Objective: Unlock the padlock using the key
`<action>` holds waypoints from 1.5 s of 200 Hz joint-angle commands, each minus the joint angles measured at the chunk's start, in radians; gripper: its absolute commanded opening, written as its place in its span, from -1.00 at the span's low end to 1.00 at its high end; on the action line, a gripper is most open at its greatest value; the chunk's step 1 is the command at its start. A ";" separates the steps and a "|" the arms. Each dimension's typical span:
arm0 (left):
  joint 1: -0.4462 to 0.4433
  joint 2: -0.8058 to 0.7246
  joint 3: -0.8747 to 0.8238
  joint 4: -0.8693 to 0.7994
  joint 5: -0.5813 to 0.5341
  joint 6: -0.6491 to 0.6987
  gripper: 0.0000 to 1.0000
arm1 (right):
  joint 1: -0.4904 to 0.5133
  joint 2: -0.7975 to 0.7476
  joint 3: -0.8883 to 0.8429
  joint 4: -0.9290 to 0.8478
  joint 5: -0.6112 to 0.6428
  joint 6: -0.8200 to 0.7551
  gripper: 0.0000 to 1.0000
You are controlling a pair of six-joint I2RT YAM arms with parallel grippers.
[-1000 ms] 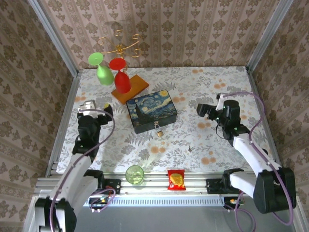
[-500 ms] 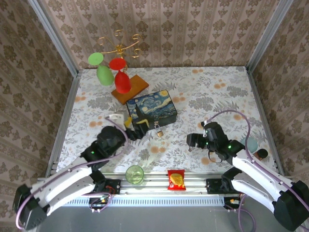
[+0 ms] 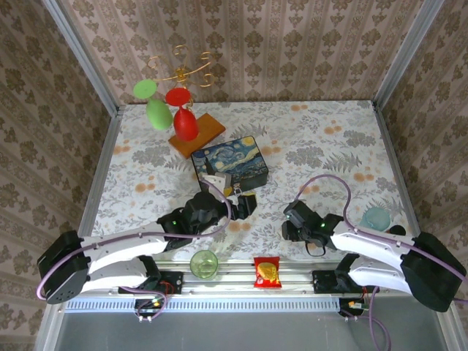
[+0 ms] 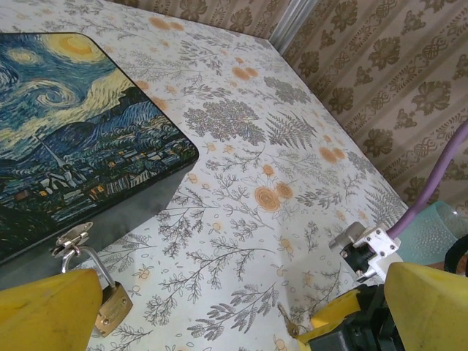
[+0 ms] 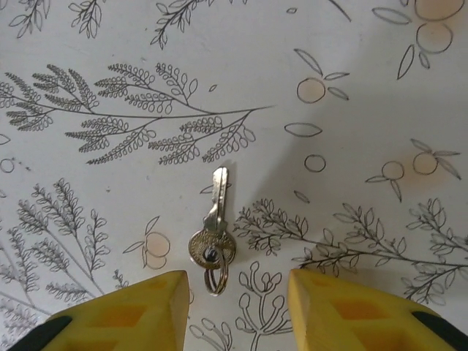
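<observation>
The brass padlock (image 4: 113,308) hangs by its silver shackle from the hasp (image 4: 74,237) on the front of the painted blue box (image 4: 73,139). My left gripper (image 4: 241,325) is open. One of its yellow fingertips (image 4: 44,314) is right beside the padlock. In the top view the left gripper (image 3: 243,202) sits at the front of the box (image 3: 230,167). The key (image 5: 214,223) lies flat on the tablecloth with a small ring on its head. My right gripper (image 5: 238,307) is open and low over the cloth, its fingers either side of the ring, touching nothing. The key (image 4: 288,322) also lies by the right gripper (image 3: 290,223).
A green cup (image 3: 204,263) and a red-and-yellow snack packet (image 3: 267,272) sit at the near edge. A teal cup (image 3: 376,218) stands to the right. Red (image 3: 184,121) and green (image 3: 156,110) glasses hang at the back over an orange board (image 3: 197,134).
Both arms swung in from the sides. The left gripper reached the padlock at the box front. The right one came down over the key and its jaws narrowed.
</observation>
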 commanded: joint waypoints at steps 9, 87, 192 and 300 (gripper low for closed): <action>-0.005 0.053 0.017 0.073 0.019 -0.043 1.00 | 0.012 0.044 0.017 0.088 0.041 -0.009 -0.34; -0.008 0.129 0.018 0.119 0.041 -0.104 1.00 | 0.015 0.109 0.023 0.184 0.020 -0.037 -0.48; -0.009 0.188 -0.009 0.178 0.030 -0.186 1.00 | -0.025 0.015 0.039 0.163 -0.068 -0.147 -1.00; -0.086 0.548 -0.019 0.902 0.018 -0.801 1.00 | -0.206 -0.410 -0.030 0.263 -0.387 -0.144 -1.00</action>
